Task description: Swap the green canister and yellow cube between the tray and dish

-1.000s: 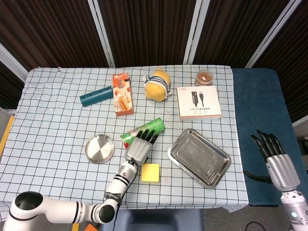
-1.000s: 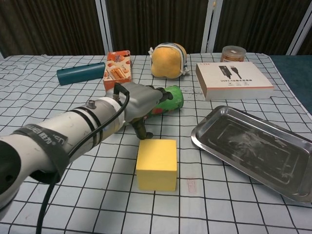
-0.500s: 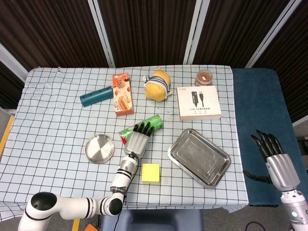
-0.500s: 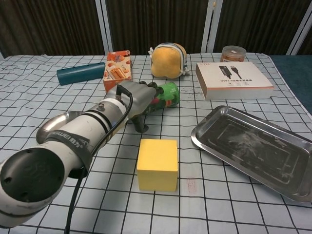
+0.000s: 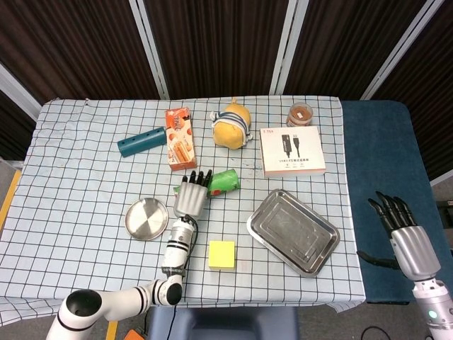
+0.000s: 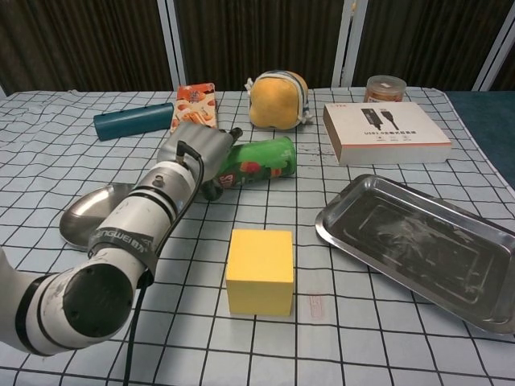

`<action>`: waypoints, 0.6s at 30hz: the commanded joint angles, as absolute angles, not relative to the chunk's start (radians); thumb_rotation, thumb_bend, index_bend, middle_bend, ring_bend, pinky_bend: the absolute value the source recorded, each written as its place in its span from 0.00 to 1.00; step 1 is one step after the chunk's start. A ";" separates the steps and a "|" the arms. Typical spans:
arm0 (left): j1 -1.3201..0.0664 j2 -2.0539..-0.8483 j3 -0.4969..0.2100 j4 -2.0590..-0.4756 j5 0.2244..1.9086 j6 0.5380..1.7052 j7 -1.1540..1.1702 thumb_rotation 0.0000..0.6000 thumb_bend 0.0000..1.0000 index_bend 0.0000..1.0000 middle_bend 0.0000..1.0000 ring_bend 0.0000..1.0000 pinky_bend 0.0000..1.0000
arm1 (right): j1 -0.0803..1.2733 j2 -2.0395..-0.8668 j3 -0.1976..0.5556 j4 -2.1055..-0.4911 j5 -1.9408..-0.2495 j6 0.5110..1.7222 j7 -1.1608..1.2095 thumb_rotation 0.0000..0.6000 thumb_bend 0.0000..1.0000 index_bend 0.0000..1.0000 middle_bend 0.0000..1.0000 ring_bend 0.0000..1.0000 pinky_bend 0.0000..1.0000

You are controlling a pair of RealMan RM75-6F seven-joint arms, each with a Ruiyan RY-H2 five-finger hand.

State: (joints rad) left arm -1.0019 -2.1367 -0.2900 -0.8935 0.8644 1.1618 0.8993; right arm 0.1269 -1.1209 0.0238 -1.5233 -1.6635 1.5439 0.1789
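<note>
The green canister (image 5: 221,182) lay on its side on the checked cloth between dish (image 5: 146,218) and tray (image 5: 292,231), the open left hand at one end; the yellow cube (image 5: 221,253) sat nearby; the right hand (image 5: 402,230) was held off-table, fingers spread, empty.

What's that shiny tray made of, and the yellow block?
The rectangular silver tray looks like polished metal, probably steel: it mirrors light and shows faint scuffs. The yellow cube has a matte, even surface with soft edges, so perhaps foam or painted wood; I cannot tell which.
</note>
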 commanded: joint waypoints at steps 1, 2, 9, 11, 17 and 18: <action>-0.988 -2.158 -0.296 -0.859 0.855 1.118 0.900 1.00 0.32 0.00 0.17 0.18 0.37 | 0.128 -1.120 0.024 -1.525 -1.664 1.542 0.177 1.00 0.11 0.00 0.00 0.00 0.00; -0.985 -2.159 -0.298 -0.859 0.848 1.110 0.910 1.00 0.32 0.00 0.17 0.18 0.37 | 0.129 -1.120 0.024 -1.525 -1.664 1.542 0.176 1.00 0.11 0.00 0.00 0.00 0.00; -0.974 -2.167 -0.298 -0.839 0.875 1.115 0.911 1.00 0.34 0.02 0.25 0.27 0.41 | 0.129 -1.121 0.023 -1.522 -1.666 1.542 0.174 1.00 0.11 0.00 0.00 0.00 0.00; -0.973 -2.172 -0.291 -0.820 0.924 1.139 0.861 1.00 0.37 0.11 0.35 0.36 0.49 | 0.130 -1.121 0.023 -1.522 -1.665 1.540 0.174 1.00 0.11 0.00 0.00 0.00 0.00; -0.967 -2.173 -0.250 -0.748 1.089 1.215 0.678 1.00 0.47 0.48 0.71 0.62 0.70 | 0.133 -1.120 0.021 -1.523 -1.664 1.532 0.171 1.00 0.11 0.00 0.00 0.00 0.00; -0.964 -2.170 -0.246 -0.744 1.104 1.221 0.663 1.00 0.47 0.51 0.75 0.65 0.72 | 0.134 -1.120 0.020 -1.524 -1.664 1.531 0.171 1.00 0.11 0.00 0.00 0.00 0.00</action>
State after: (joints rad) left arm -0.9698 -2.1713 -0.2664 -0.7747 1.0511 1.1877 0.7172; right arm 0.1334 -1.1204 0.0204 -1.5237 -1.6640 1.5310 0.1707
